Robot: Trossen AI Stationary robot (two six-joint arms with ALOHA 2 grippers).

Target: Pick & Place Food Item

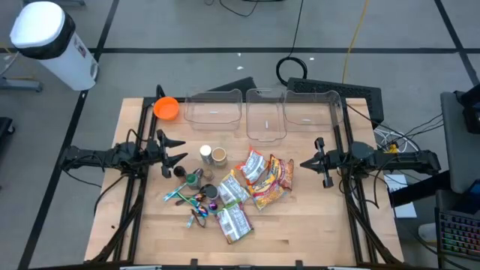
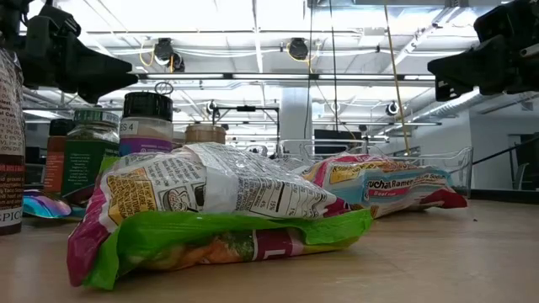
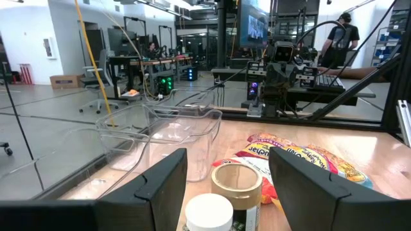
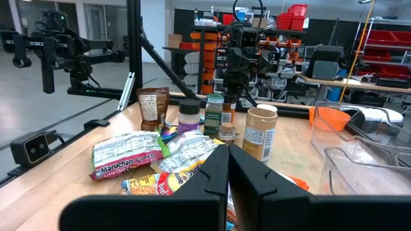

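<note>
Several food packets (image 1: 257,177) lie in a loose heap on the wooden table's middle. The nearest is a green and pink one (image 2: 210,210), and behind it lies a ramen packet (image 2: 387,185). Spice jars (image 1: 212,155) stand upright left of the heap, with colourful utensils (image 1: 191,201) near them. My left gripper (image 1: 178,150) hovers open at the table's left side, pointing level toward the jars (image 3: 225,192) and touching nothing. My right gripper (image 1: 306,163) is shut and empty at the right side, above the table and pointing level at the packets (image 4: 128,157).
Three clear plastic bins (image 1: 266,112) stand in a row along the table's far edge, and an orange bowl (image 1: 166,109) sits at the far left corner. Dark frame rails (image 1: 142,187) run along both sides. Bare wood (image 1: 300,232) shows at the near right.
</note>
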